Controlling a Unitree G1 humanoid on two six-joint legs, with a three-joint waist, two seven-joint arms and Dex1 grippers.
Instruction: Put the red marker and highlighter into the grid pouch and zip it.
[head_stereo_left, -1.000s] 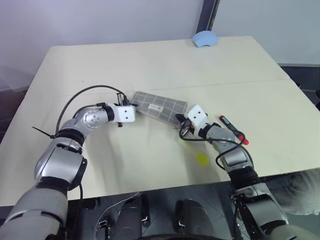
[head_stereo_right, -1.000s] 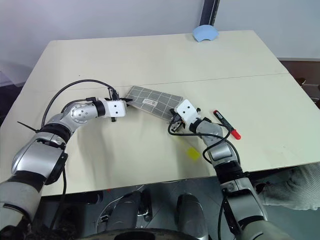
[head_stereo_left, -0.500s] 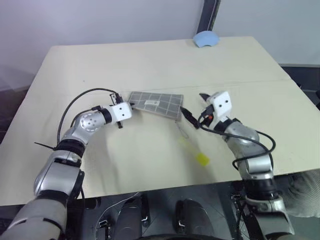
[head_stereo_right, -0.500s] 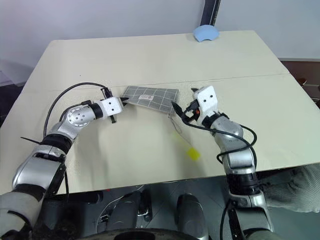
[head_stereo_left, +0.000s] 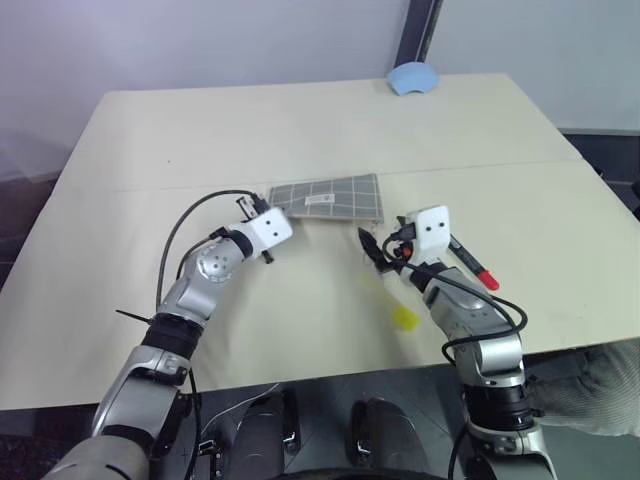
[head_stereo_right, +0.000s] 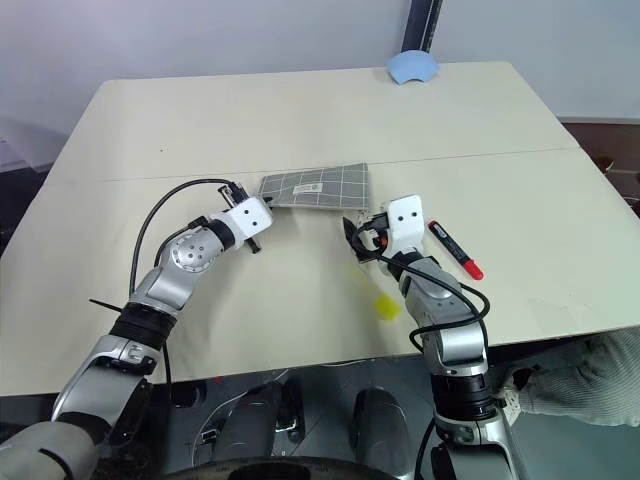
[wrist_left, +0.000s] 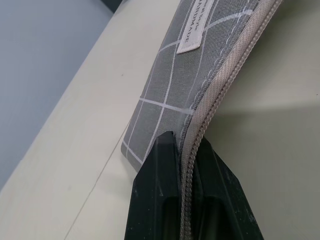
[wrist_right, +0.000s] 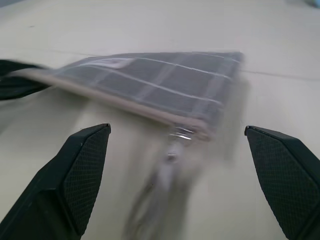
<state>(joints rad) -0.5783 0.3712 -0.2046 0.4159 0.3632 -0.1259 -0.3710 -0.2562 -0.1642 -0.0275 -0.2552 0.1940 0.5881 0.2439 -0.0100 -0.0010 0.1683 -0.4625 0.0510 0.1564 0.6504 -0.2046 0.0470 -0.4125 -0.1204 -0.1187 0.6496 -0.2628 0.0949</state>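
Observation:
The grid pouch lies near the middle of the table, its zipper edge toward me. My left gripper is shut on the zipper edge at the pouch's left corner. My right gripper stands open just short of the pouch's right end, with nothing between its fingers. The zipper pull dangles at that end. The highlighter lies on the table left of my right forearm, bright cap toward me. To the right of my right wrist lies the red marker.
A small blue object sits at the table's far edge. A seam runs across the table behind the pouch. Something white and knitted shows past the front right corner of the table.
My right gripper opened, let go of the pouch's right end and drew back. The left gripper held the pouch's left corner nearly in place, and the pouch swung more level.

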